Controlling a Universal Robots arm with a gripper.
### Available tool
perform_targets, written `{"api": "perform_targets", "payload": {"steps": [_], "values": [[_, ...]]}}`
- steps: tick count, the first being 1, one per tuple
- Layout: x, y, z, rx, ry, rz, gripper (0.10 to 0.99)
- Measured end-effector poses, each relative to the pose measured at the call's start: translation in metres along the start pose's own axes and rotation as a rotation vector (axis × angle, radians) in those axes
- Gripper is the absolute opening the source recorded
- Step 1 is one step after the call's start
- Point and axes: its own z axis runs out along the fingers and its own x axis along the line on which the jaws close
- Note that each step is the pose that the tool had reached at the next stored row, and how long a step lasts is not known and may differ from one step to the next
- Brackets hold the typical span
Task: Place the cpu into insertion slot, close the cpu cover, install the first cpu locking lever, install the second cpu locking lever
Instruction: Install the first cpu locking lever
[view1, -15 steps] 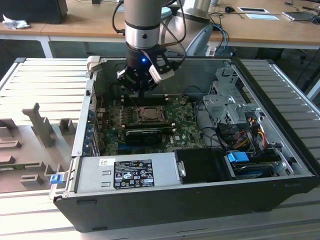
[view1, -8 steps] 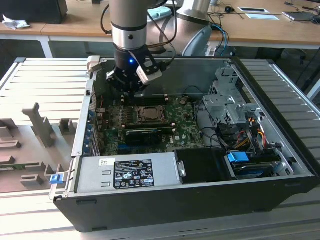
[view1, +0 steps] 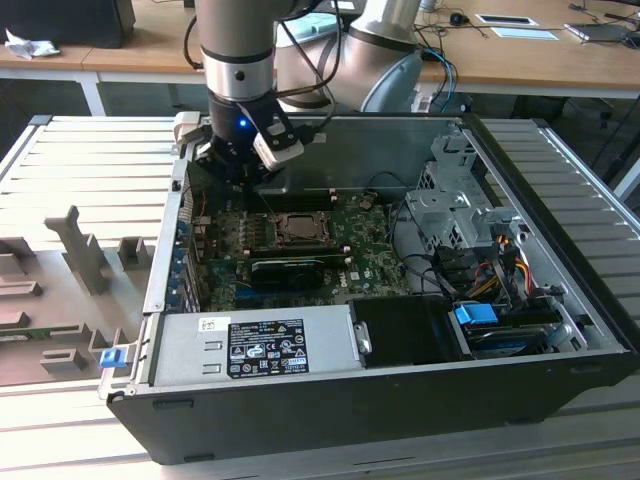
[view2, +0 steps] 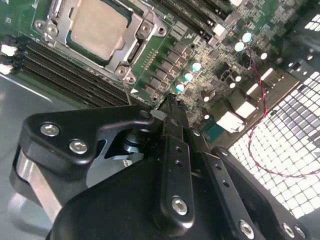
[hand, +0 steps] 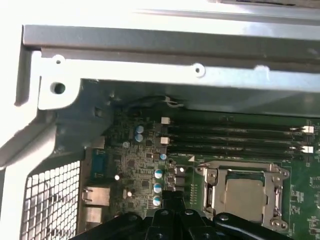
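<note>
End effector (view2: 169, 106) hangs over board (view2: 210, 55) between cpu (view2: 97, 27) and case wall (view2: 295, 145).

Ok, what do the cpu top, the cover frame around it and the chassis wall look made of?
Small square grey cpu: dull matte metal lid, soft glare only. Thin silvery cpu cover frame: bright stamped sheet metal, probably steel, sharp edge highlights. Pale grey chassis wall: bare sheet metal, punched holes, satin finish.

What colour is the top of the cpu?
Dull silver-grey; the cpu shows best in the second wrist view.
</note>
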Motion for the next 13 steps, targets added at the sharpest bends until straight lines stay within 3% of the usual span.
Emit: {"api": "perform_targets", "payload": {"steps": [2,5,13], "values": [[0.0004,0.0039,0.0004,0.000,0.0000,0.000,0.106],[0.0018,0.0173,0.0012,0.001,0.0001,0.000,0.106],[-0.0028,0.0182,0.0011,0.002,0.0002,0.000,0.106]]}}
